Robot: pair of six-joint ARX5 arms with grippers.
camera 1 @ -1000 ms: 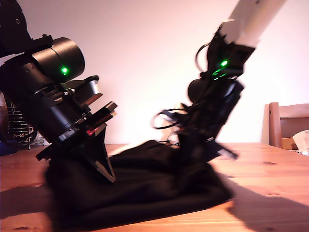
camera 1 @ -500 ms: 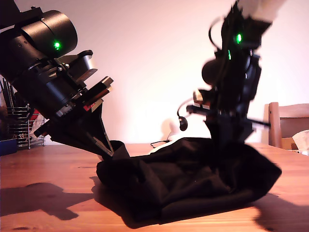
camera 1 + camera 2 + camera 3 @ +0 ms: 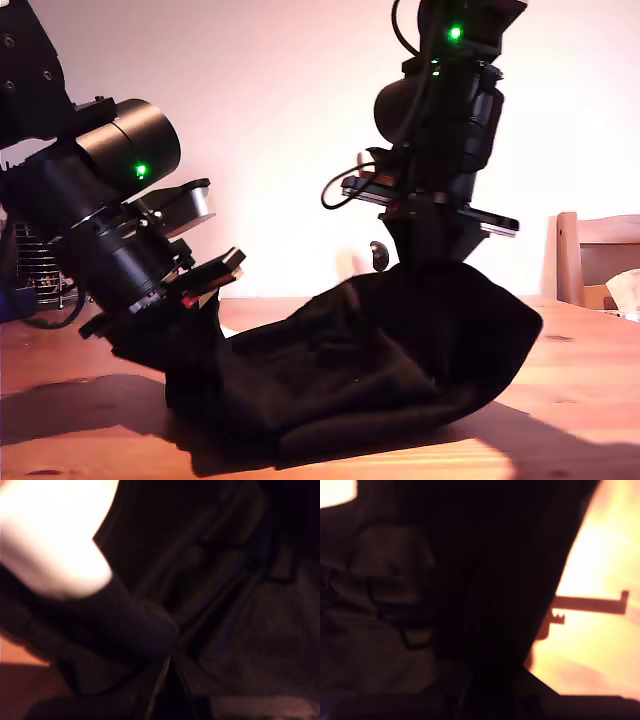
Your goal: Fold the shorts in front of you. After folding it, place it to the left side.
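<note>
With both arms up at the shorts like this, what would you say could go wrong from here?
1. The shorts hang bunched and uneven between the two arms, one side raised and the other near the table, so the fold may come out crooked.
2. Both wrist views are dark with cloth, so I cannot confirm either grip; an edge might slip free.
3. Slack cloth drags on the table and may bunch further.

Matt black cloth shorts (image 3: 380,360)
</note>
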